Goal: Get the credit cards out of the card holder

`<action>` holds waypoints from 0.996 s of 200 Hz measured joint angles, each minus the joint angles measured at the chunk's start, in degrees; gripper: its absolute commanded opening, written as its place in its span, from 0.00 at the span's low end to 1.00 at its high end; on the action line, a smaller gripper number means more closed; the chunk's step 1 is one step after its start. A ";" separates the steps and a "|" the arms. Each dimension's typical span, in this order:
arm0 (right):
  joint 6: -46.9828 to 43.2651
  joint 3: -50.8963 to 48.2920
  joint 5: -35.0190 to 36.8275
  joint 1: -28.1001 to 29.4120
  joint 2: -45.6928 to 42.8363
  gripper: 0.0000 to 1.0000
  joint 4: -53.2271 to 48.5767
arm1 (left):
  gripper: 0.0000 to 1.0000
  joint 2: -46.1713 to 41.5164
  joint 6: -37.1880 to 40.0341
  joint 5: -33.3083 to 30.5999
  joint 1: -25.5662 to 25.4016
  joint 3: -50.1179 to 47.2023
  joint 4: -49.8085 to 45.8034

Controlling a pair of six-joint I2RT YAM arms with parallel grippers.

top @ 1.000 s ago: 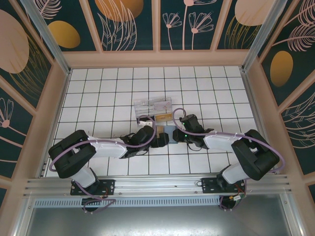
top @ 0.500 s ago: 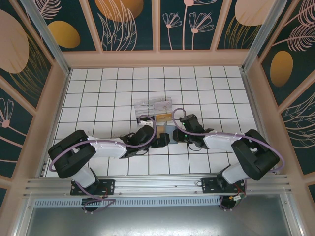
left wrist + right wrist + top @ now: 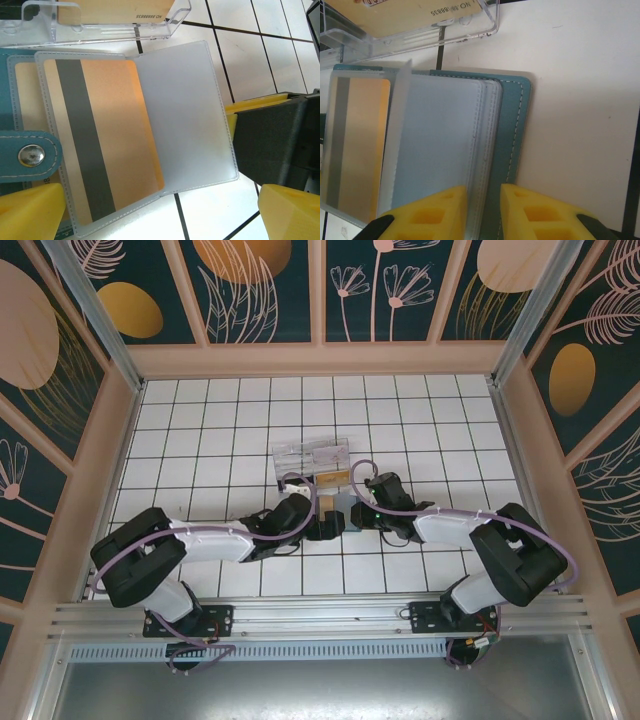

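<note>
Left elbow has sunk a little since a second ago; both pincers sit as before. Your left pincer (image 3: 160,215): spread wide, empty. Your right pincer (image 3: 482,210): narrowed onto the card holder (image 3: 512,130) at its sleeve edges. Holder lies open on the worktop (image 3: 200,440), just beside the clear box (image 3: 100,25), gold card (image 3: 115,120) sleeved.

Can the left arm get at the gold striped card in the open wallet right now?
Probably yes: the left claw hangs open just over the gold card, nothing above it. The card sits inside a clear sleeve, though, and the right claw pins the card holder.
</note>
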 measured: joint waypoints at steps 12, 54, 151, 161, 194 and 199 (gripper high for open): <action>0.00 0.00 0.13 0.00 -0.28 0.27 -0.26 | 0.99 -0.52 0.24 -0.04 0.00 0.00 -0.46; -0.02 0.07 2.10 0.00 -3.02 0.29 -3.04 | 0.98 -2.25 1.16 -3.21 0.00 0.22 -4.72; 4.98 4.44 -6.78 0.46 -4.59 0.25 1.01 | 0.20 1.46 2.16 -12.68 0.00 0.96 -10.36; 6.08 4.66 -7.72 0.81 -3.17 0.22 1.66 | 0.20 1.88 2.34 -13.16 0.00 0.96 -10.36; 9.49 5.81 -10.56 1.99 1.53 0.19 3.54 | 0.19 1.97 2.75 -14.73 0.02 0.96 -10.32; 9.92 6.03 -10.86 2.10 2.03 0.19 3.76 | 0.18 1.97 2.84 -14.84 0.02 0.96 -10.29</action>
